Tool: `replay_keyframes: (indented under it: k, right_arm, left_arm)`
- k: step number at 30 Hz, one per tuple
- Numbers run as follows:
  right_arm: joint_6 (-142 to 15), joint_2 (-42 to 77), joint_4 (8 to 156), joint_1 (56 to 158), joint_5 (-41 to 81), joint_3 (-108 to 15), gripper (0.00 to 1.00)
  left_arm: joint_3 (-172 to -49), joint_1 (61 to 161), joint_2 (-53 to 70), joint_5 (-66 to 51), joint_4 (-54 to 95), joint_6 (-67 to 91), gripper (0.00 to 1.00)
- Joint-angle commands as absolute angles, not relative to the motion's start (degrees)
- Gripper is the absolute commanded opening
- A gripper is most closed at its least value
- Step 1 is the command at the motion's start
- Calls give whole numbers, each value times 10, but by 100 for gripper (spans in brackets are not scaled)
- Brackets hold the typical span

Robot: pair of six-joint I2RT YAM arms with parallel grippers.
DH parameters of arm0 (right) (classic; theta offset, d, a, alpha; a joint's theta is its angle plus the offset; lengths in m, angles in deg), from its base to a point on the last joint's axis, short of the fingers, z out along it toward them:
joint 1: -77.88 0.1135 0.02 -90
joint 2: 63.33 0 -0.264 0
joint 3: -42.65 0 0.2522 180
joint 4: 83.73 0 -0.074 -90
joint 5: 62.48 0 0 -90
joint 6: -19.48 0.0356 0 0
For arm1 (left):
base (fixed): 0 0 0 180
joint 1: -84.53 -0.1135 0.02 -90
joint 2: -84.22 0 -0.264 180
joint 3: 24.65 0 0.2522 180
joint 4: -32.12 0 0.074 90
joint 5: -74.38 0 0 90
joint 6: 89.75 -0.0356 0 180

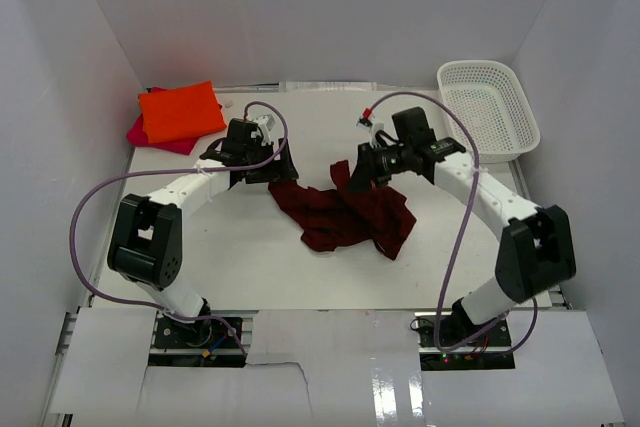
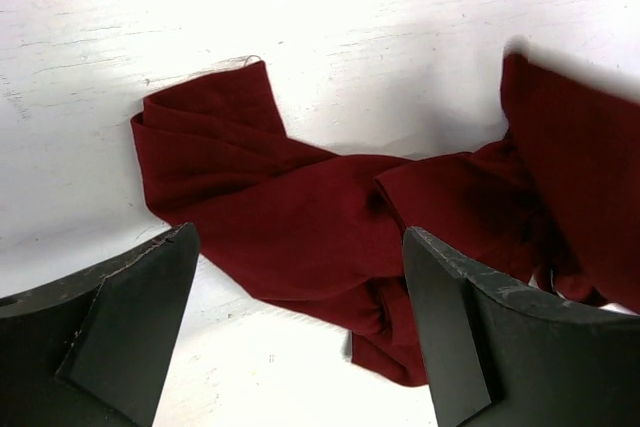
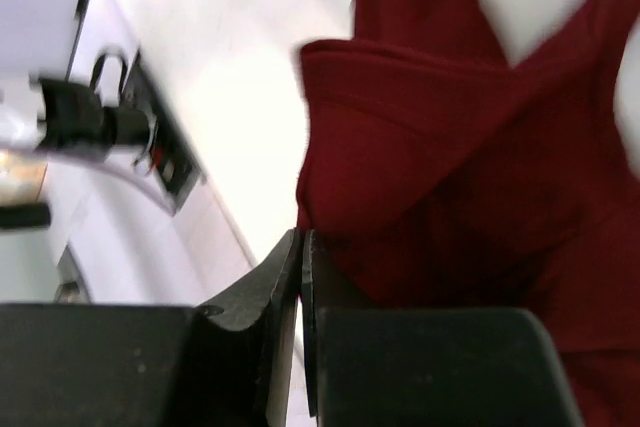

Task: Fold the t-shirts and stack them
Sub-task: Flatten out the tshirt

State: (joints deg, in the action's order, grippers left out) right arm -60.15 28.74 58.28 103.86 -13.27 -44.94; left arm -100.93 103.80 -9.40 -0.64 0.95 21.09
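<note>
Both arms flank the maroon t-shirt [image 1: 345, 215]: your right gripper [image 3: 301, 243] pinches its far edge shut, your left gripper [image 2: 300, 247] hovers wide open, empty, over its left end.

The middle t-shirt [image 1: 345, 215] lies mid-table [image 1: 250, 267], with the left gripper [image 1: 258, 165] over its left end and the right gripper [image 1: 352, 175] at its far edge. In the far left corner the upper t-shirt [image 1: 180, 110] lies on the lower t-shirt [image 1: 140, 133]. A mesh basket [image 1: 528, 132] sits far right
</note>
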Motion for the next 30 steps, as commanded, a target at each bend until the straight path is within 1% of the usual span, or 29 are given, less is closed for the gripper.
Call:
replay_keyframes:
  k: [1, 3, 4, 5, 6, 8, 13, 14, 15, 17, 18, 19, 22, 26, 27, 28, 29, 30]
  right_arm:
    - [-609, 191, 526, 1061, -166, -339, 8]
    - [-600, 158, 508, 1089, -85, -258, 8]
    - [-594, 136, 479, 1093, -49, -238, 8]
    - [-575, 127, 468, 1094, 28, -218, 8]
    - [-563, 112, 457, 1094, 67, -189, 8]
    - [-562, 108, 455, 1093, 105, -173, 8]
    - [-562, 127, 451, 1098, 144, -200, 8]
    - [-561, 124, 466, 1100, 150, -204, 11]
    - [-561, 116, 478, 1103, 149, -205, 20]
    - [-562, 102, 514, 1114, 141, -201, 27]
    - [-564, 86, 524, 1119, 141, -197, 36]
    - [-566, 80, 530, 1130, 141, -195, 40]
    - [-574, 52, 548, 1148, 153, -180, 43]
    - [-572, 0, 581, 1180, 168, -124, 45]
    - [-566, -25, 587, 1190, 176, -115, 48]
    - [-550, -36, 587, 1211, 193, -107, 50]
    - [-539, -50, 586, 1223, 198, -94, 55]
    - [-529, -53, 581, 1235, 199, -89, 57]
  left_arm:
    - [-1027, 1040, -54, -19, 5, 208, 93]
    - [-1027, 1038, -53, -19, 5, 211, 93]
    - [-1027, 1037, -53, -19, 4, 210, 93]
    - [-1027, 1036, -54, -17, 4, 210, 93]
    - [-1028, 1035, -53, -15, 5, 211, 93]
    - [-1029, 1034, -53, -14, 5, 211, 93]
    - [-1027, 1034, -53, -12, 4, 211, 93]
    - [-1026, 1034, -53, -13, 5, 210, 93]
    - [-1025, 1034, -51, -14, 5, 210, 93]
    - [-1024, 1034, -48, -17, 4, 209, 93]
    - [-1024, 1034, -49, -18, 5, 208, 93]
    - [-1024, 1034, -49, -19, 5, 208, 93]
    - [-1024, 1034, -48, -22, 4, 208, 93]
    - [-1025, 1033, -48, -23, 4, 209, 93]
    - [-1026, 1033, -48, -22, 4, 209, 93]
    - [-1026, 1033, -49, -22, 3, 210, 93]
    - [-1027, 1031, -48, -21, 3, 212, 93]
    - [-1027, 1031, -50, -18, 3, 211, 93]
